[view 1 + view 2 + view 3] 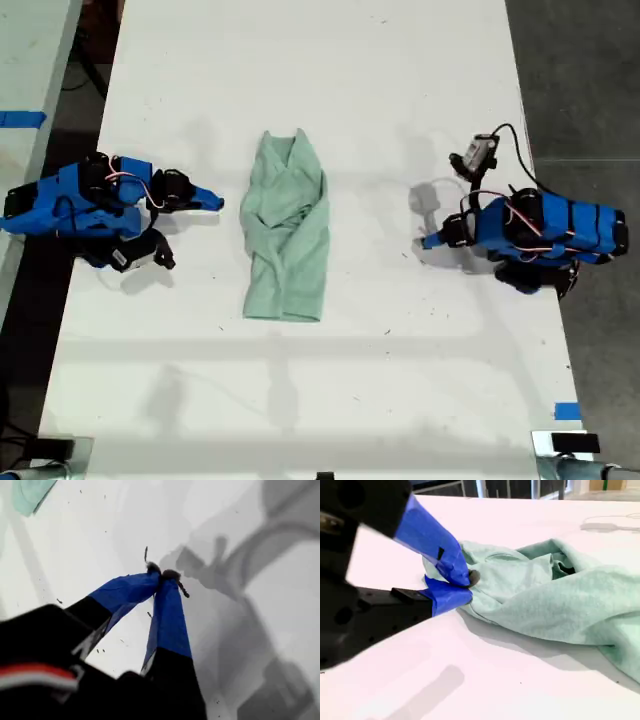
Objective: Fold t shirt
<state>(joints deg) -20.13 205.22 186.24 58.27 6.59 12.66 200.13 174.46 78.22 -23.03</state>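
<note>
The pale mint-green t shirt (pixel 288 235) lies wrinkled and elongated in the middle of the white table, collar toward the far edge. My second gripper (pixel 215 203) is shut and empty on the exterior view's left, its blue tips (pixel 466 586) just short of the t shirt (pixel 545 595). On the exterior view's right, my first gripper (pixel 428 241) points at the cloth from farther off. Its jaws (pixel 161 575) are shut on nothing above bare table, and only a corner of the t shirt (pixel 27 495) shows in that wrist view.
A small white device on a black cable (pixel 480 152) sits beside the first arm. Blue tape (pixel 567 410) marks the table's near corner on the exterior view's right. Dark floor borders the table (pixel 330 400) on both sides. A second pale surface with blue tape (pixel 20 119) stands at the exterior view's left.
</note>
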